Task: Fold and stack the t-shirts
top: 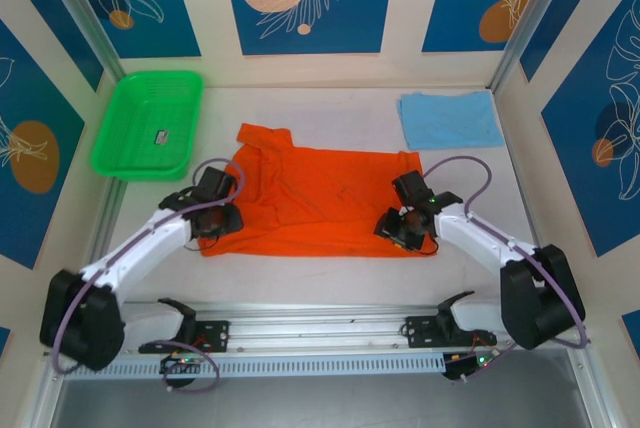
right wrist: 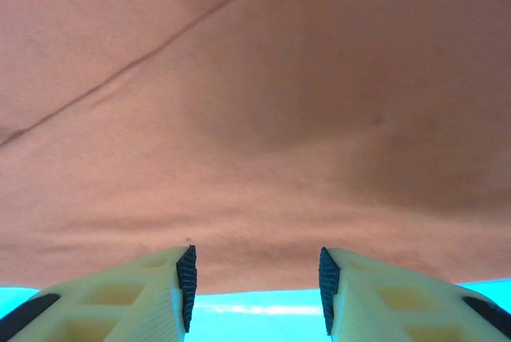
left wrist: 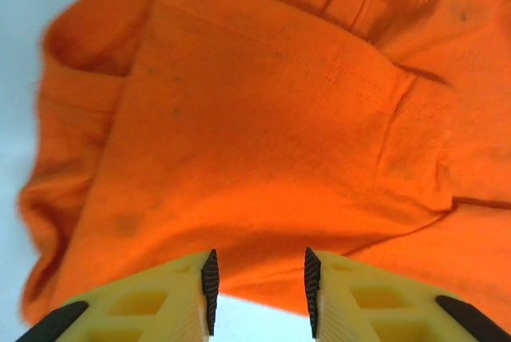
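My left arm (top: 140, 243) reaches forward, the left pincer (left wrist: 259, 268) narrowly parted and empty at the orange shirt's (top: 320, 198) near-left corner, with bare surface (top: 300, 273) just behind it. The right pincer (right wrist: 255, 268) sits at the near-right hem, parted and gripping nothing. The blue shirt (top: 450, 120) lies folded far right, well apart.

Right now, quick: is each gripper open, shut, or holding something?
Left gripper: open, nothing between its jaws, poised at the edge of the orange shirt.
Right gripper: open, holding nothing, at the same shirt's edge.
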Motion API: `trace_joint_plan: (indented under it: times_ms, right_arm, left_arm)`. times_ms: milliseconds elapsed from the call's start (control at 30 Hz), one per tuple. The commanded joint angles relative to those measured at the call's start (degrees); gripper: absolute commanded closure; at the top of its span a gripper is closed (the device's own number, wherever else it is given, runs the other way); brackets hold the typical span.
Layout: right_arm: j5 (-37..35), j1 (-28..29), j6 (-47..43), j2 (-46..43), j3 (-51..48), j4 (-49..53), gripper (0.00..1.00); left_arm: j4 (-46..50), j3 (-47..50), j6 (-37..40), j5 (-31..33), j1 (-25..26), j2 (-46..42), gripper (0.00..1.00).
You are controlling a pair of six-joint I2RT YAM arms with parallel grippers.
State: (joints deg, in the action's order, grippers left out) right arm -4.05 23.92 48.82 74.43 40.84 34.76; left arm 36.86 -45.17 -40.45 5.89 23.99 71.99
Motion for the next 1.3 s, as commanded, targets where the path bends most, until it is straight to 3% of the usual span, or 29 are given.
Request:
trace_joint_plan:
  times_ms: [0, 233, 400, 800, 933, 1033, 1133, 1267]
  right_arm:
    - [1.18, 2.14, 1.77, 2.36, 1.09, -1.36, 0.56]
    - [0.68, 3.50, 3.15, 9.32, 1.21, -0.83, 0.62]
    - [0.77, 5.55, 2.77, 11.27, 1.67, 1.21, 0.67]
    - [2.55, 8.77, 5.02, 6.68, -5.19, 3.04, 0.63]
    - [2.21, 9.01, 5.15, 3.86, -5.58, 4.25, 0.57]
    - [3.51, 8.97, 4.65, 0.59, -3.28, 4.50, 0.51]
    - [4.53, 8.88, 3.68, -3.78, 0.35, 3.43, 0.42]
    - [2.05, 5.68, 1.79, -8.33, 6.30, 1.26, 0.29]
  left_arm:
    - [-3.95, -1.28, 2.21, -1.89, 0.95, 5.79, 0.65]
    - [-3.64, 1.13, 1.51, 4.36, 0.96, 13.95, 0.64]
    - [-3.20, 5.38, -0.21, 4.00, 0.97, 13.53, 0.62]
    - [7.79, 15.00, -8.29, 6.32, 3.55, -6.14, 0.61]
    - [10.40, 15.08, -10.37, 5.97, 4.64, -12.10, 0.60]
    - [12.51, 10.49, -10.04, 7.70, 4.54, -12.83, 0.55]
    - [13.60, 2.63, -8.60, 9.40, 4.17, -12.13, 0.38]
    - [11.23, -11.19, -6.49, 7.74, 0.26, -4.53, 0.32]
